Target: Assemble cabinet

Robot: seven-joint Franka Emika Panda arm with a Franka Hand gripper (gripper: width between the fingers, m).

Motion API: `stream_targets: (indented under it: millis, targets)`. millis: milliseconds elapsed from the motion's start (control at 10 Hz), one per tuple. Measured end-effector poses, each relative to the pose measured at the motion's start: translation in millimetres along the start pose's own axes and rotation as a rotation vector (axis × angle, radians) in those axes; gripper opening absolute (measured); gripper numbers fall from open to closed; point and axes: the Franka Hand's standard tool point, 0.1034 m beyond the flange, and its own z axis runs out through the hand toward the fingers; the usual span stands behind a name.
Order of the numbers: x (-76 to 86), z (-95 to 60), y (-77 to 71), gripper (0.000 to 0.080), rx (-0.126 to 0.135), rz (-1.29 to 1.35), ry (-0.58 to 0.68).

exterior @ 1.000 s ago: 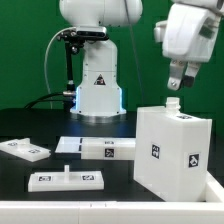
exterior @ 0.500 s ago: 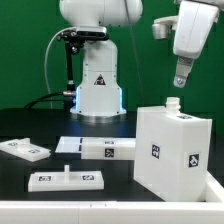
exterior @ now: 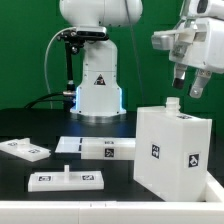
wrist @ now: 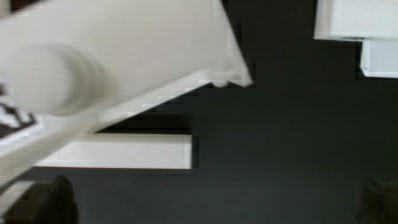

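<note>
We see the end effector (exterior: 187, 90) hanging tilted in the air, its two fingers (exterior: 196, 88) spread wide with nothing between them. Just below it, clear of the fingertips, the cabinet (exterior: 172, 135) stands upright on the dark surface (exterior: 30, 125). It is a tall white box-shaped body with a small round peg (exterior: 172, 103) rising from its top and a square black-and-white marker tag (exterior: 156, 151) on each of its two visible sides. In the wrist view the same white body lies at a slant under the end effector, its peg showing as a pale disc.
</note>
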Motion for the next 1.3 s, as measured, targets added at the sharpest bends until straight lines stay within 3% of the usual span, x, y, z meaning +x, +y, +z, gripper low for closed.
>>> stream_targets:
  millis: [400, 500, 700, 1000, 1100, 1200, 1300]
  targets:
    - [-1.8, 1.8, 0.3, 0.0797, 0.004, 0.005, 0.0]
    - [-0.1, 10.3, 6.3, 0.0797, -0.044, -0.105, 0.018]
    - [-0.5, 32.4, 14.8, 0.0797, -0.091, -0.25, 0.038]
    - [-1.5, 34.6, 13.2, 0.0797, -0.079, -0.23, 0.036]
    - [-1.7, 35.6, 14.6, 0.0797, -0.095, -0.255, 0.041]
    - [-4.5, 44.7, 13.2, 0.0797, -0.163, -0.317, 0.074]
    - [-11.0, 54.5, 7.0, 0.0797, -0.174, -0.329, 0.082]
